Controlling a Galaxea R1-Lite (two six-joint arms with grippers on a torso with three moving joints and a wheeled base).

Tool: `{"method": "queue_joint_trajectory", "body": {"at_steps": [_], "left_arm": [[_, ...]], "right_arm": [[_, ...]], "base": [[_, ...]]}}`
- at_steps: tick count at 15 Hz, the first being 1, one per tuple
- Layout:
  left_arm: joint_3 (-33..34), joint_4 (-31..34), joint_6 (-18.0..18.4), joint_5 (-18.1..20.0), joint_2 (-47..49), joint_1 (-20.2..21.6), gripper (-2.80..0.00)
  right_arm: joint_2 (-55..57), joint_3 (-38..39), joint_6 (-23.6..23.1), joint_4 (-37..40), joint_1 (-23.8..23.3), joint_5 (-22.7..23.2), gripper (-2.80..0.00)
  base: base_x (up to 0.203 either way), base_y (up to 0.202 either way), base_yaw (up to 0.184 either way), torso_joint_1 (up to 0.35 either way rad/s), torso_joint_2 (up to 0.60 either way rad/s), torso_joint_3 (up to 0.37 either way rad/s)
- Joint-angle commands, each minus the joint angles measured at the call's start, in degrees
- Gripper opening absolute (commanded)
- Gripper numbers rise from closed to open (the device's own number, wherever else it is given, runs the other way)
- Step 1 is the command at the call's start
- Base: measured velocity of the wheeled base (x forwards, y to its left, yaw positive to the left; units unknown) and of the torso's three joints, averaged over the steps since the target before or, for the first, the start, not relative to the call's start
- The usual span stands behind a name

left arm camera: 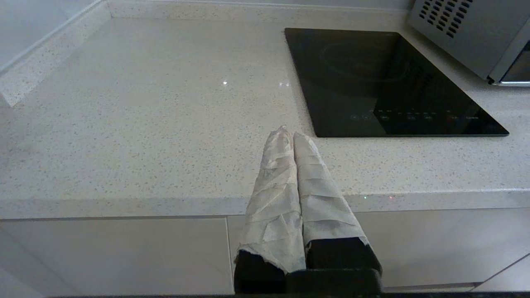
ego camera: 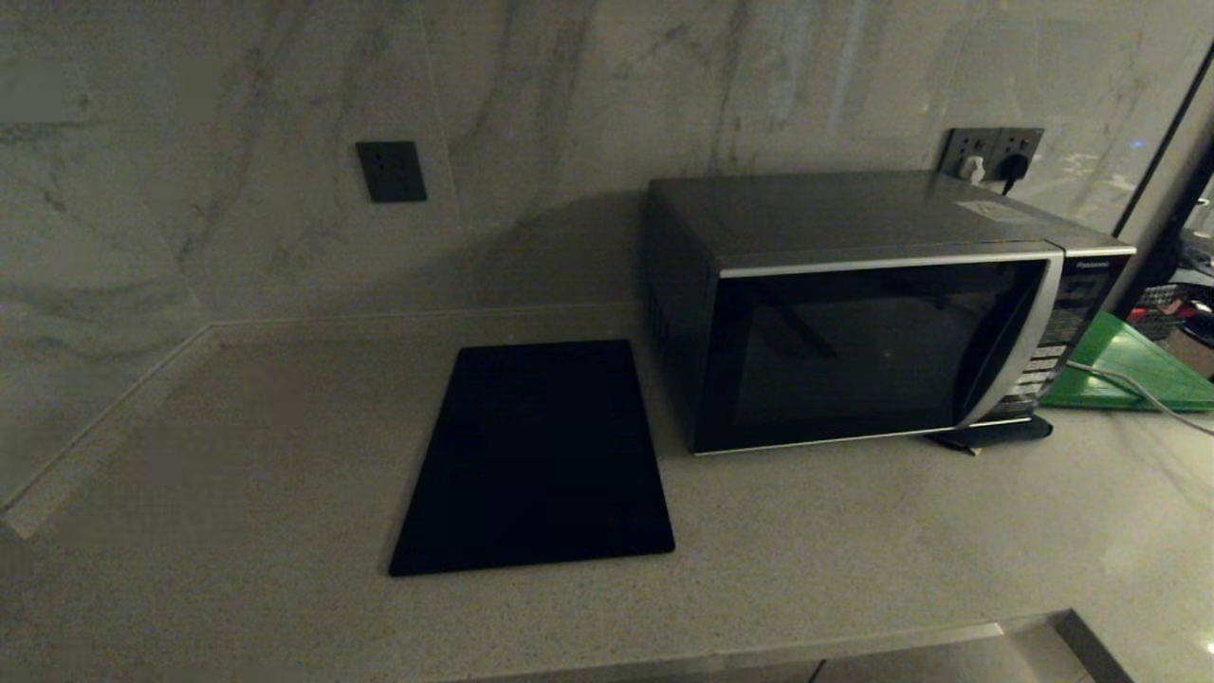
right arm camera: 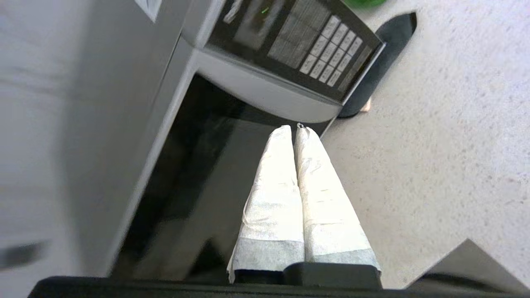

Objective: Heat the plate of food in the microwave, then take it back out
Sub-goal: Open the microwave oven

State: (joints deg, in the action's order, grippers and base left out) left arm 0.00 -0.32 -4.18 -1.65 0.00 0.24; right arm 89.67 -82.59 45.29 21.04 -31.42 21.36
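On a pale speckled counter (ego camera: 854, 550) against a marble-look wall, the microwave (ego camera: 873, 313) stands with its dark glass door shut, the curved silver handle strip (ego camera: 1020, 351) running down the door's right edge and the button panel (right arm camera: 319, 45) beside it. Far to the left of the microwave, a dark wall socket (ego camera: 391, 171) is set into the wall. Just left of the microwave, a flat black rectangular cooktop (ego camera: 536, 455) lies on the counter, close to the oven's side but apart from it. Behind the microwave's right rear corner, a wall outlet (ego camera: 991, 152) holds one white and one dark plug. To the right of the microwave a flat green board (ego camera: 1133, 365) lies on the counter with a pale cable (ego camera: 1129, 384) trailing across it. The plate of food is visible in no view; the dark glass shows nothing of the oven's inside.

The left hand (left arm camera: 290, 134), its cloth-wrapped fingers pressed together and holding nothing, sits at the counter's front edge, left of the cooktop and well away from the microwave. The right hand (right arm camera: 293, 128), fingers likewise pressed shut and empty, is in front of the microwave's door, its tips still well short of the door and the handle strip.
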Motion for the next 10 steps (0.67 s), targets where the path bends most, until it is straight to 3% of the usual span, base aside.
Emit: {"method": "queue_joint_trajectory", "body": {"at_steps": [1,6,10], "left_arm": [[0.0,0.0,0.0,0.0,0.1,0.0,-2.8],[0.0,0.0,0.0,0.0,0.1,0.0,-2.8],[0.0,0.0,0.0,0.0,0.1,0.0,-2.8]], "right_arm": [[5.1,3.0,-0.1,-2.6,-9.4,24.0,-2.8],[21.4,4.7,-0.1,-12.0,-11.9,38.6,-2.8],[30.8,3.0,-0.2,-20.9,-11.0,40.5,-2.8]], "base": [[0.0,0.0,0.0,0.0,0.0,0.0],[0.0,0.0,0.0,0.0,0.0,0.0],[0.0,0.0,0.0,0.0,0.0,0.0]]}}
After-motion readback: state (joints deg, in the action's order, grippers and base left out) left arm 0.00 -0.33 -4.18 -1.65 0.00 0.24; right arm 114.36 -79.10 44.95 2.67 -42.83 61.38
